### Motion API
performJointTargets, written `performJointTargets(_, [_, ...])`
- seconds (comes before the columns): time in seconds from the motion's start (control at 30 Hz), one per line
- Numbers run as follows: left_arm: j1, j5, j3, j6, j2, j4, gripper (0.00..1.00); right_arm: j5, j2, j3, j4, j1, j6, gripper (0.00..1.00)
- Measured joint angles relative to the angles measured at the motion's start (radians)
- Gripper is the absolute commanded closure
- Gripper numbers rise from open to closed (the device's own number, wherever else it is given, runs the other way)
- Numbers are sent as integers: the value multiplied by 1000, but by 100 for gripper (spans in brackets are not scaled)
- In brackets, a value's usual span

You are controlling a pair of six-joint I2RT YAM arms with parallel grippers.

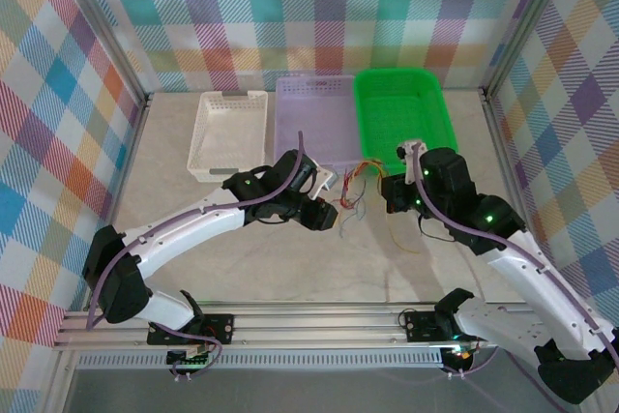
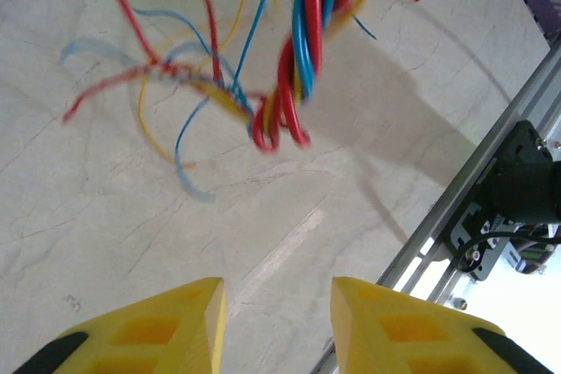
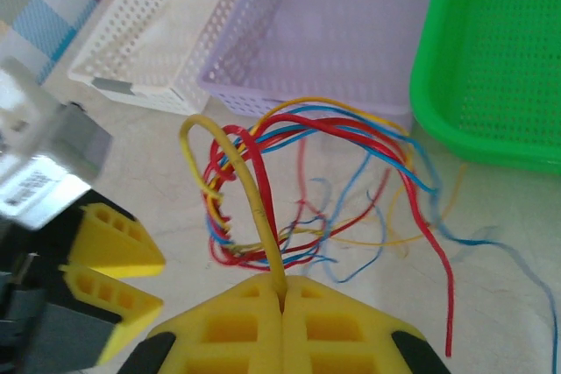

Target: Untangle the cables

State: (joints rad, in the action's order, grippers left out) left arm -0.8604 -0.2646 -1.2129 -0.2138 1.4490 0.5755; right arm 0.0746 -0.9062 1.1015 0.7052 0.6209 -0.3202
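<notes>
Tangled cables (image 3: 351, 142) lifted over desk (image 2: 105, 208). The right end effector (image 3: 282, 297) is clamped tight on one yellow cable (image 3: 256, 208). The left end effector (image 2: 279, 299) is partly open, empty, apart from the bundle.

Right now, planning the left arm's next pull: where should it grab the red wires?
Likely the red loop protruding at the end of the wire bundle, approached from the left, where the open left gripper faces it with nothing between.

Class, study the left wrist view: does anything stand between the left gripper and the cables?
Nothing visible does. The left gripper is open, with only bare table and air between it and the cables ahead. The right gripper is shut on a yellow cable.
</notes>
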Motion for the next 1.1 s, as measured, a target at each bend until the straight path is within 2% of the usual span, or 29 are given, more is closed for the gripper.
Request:
performJointTargets(0.2, [0, -31, 0, 2, 0, -3, 39, -82, -9, 59, -2, 0, 0, 100])
performJointTargets(0.37, [0, -42, 0, 2, -8, -6, 40, -138, -9, 70, 0, 0, -4, 100])
performJointTargets(0.4, [0, -41, 0, 2, -11, -6, 42, -149, -9, 70, 0, 0, -5, 100])
performJointTargets(0.47, [0, -40, 0, 3, -16, -6, 54, -166, -9, 71, 0, 0, -8, 100])
performJointTargets(0.6, [0, -38, 0, 6, -18, -6, 88, -176, -9, 82, 6, 0, -12, 100])
performJointTargets(0.67, [0, -38, 0, 8, -18, -5, 100, -185, -8, 94, 13, 0, -15, 100])
performJointTargets(0.93, [0, -38, 0, 13, -18, -6, 100, -158, -6, 161, 53, 0, -19, 100])
performJointTargets(1.1, [0, -30, -3, 20, -18, -3, 100, -47, -6, 209, 133, 0, -22, 100])
